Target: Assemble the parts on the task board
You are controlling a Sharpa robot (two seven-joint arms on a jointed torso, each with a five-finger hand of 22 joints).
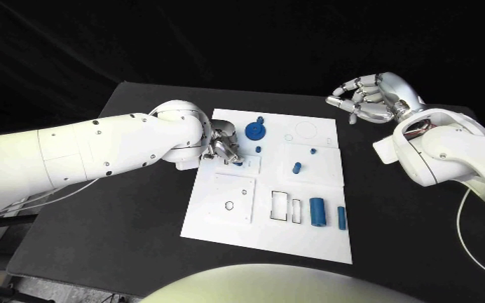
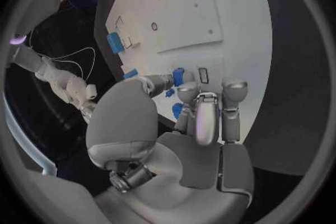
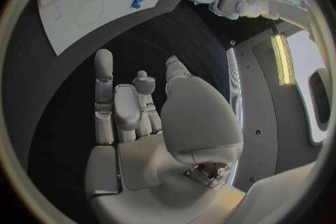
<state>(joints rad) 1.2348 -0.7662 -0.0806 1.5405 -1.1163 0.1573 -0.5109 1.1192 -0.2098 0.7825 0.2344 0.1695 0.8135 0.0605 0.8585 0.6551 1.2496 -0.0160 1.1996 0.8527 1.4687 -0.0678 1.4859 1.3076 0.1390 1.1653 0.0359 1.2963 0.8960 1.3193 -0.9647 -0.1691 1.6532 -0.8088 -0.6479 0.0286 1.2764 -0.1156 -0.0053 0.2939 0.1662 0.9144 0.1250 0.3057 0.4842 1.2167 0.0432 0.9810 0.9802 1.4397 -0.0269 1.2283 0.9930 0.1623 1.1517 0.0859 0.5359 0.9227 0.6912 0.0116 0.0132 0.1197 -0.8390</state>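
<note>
Black counter (image 1: 141, 198), dark room; task board (image 1: 272, 219) central. Left robot hand (image 1: 221, 146) curled at the board's far-left blue parts (image 1: 258, 130) — grip unclear; right robot hand (image 1: 366, 98) empty, well apart.

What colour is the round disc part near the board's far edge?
Blue; the round disc part on the white task board shows best in the head view.

Glossy white rounded arms; silver jointed left hand (image 1: 221, 147) and right hand (image 1: 366, 98); thin pale cables.

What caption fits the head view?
Left hand works at the task board among blue parts; right hand hovers aside.
</note>
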